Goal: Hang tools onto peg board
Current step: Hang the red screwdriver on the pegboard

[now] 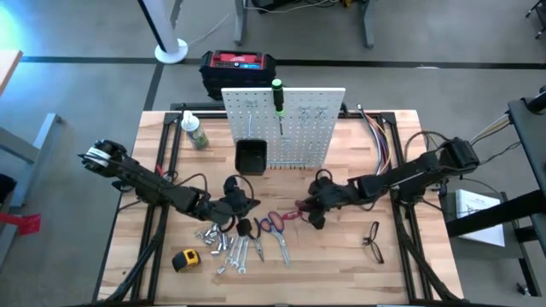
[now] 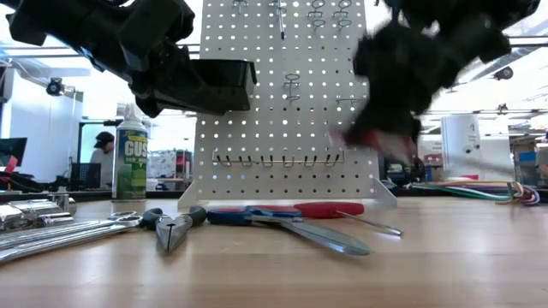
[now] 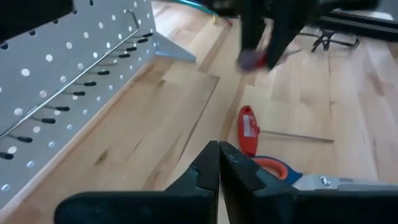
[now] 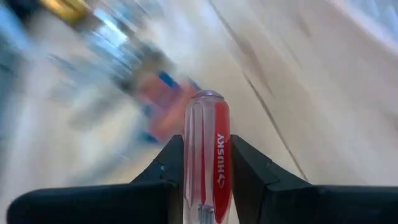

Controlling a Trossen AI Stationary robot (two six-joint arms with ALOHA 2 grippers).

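The white peg board [image 1: 294,128] stands upright at the table's far middle, with a green-handled screwdriver [image 1: 278,101] hanging on it and a black bin [image 1: 251,156] on its front. Wrenches [image 1: 229,246], pliers [image 2: 175,227], scissors [image 1: 275,228], a yellow tape measure [image 1: 186,258] and a red-handled screwdriver [image 3: 247,129] lie flat on the table. Black-framed glasses [image 1: 373,241] lie to the right. My right gripper [image 4: 208,165] is in front of the board, shut on another red-and-clear screwdriver [image 4: 208,149]. My left gripper [image 3: 219,158] hovers shut above the scissors with nothing in it. My right gripper pinches the red-and-clear screwdriver by the two sides of its handle [image 4: 214,168], one finger [image 4: 171,165] on each side. The handle lies along the fingers, its rounded butt end [image 4: 208,99] sticking out past the fingertips; the shaft sticks out on the other side of the fingers. It is lifted clear of the table [image 2: 368,137].
A green-labelled bottle [image 1: 194,132] stands left of the board, and a red-and-black box [image 1: 239,66] sits behind it. Coloured cables [image 1: 381,136] run along the right of the board. Bare wood lies between the scissors and the glasses [image 1: 333,256].
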